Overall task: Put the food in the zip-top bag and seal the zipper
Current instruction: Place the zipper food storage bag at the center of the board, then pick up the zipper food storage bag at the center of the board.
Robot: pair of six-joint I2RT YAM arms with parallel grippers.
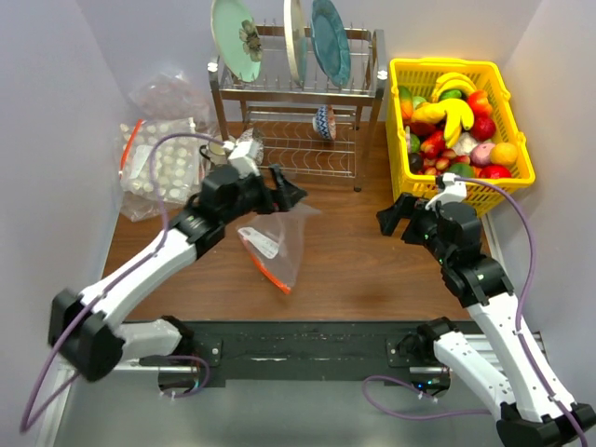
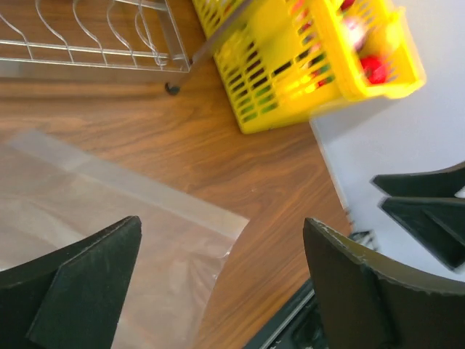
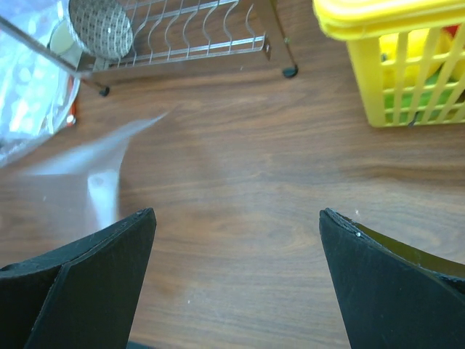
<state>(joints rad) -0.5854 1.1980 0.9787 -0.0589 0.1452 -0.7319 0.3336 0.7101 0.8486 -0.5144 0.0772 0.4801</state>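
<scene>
The food (image 1: 456,116), glossy toy fruits including a yellow banana bunch, lies piled in a yellow basket (image 1: 402,93) at the back right. The zip-top bag (image 1: 275,244), clear with a white label, is at the table's middle-left, its red zipper (image 1: 264,267) along the near-left edge. My left gripper (image 1: 291,191) is open well above the bag's far end, holding nothing. In the left wrist view the bag (image 2: 109,218) lies under the left finger of the gripper (image 2: 221,251). My right gripper (image 1: 391,216) is open and empty, right of the bag; its own view (image 3: 236,218) shows bare wood, with the bag (image 3: 94,163) blurred at the left.
A metal dish rack (image 1: 298,102) with plates stands at the back centre. A larger clear bag of pale lumps (image 1: 158,163) lies at the back left. The basket also shows in the left wrist view (image 2: 305,65) and the right wrist view (image 3: 407,58).
</scene>
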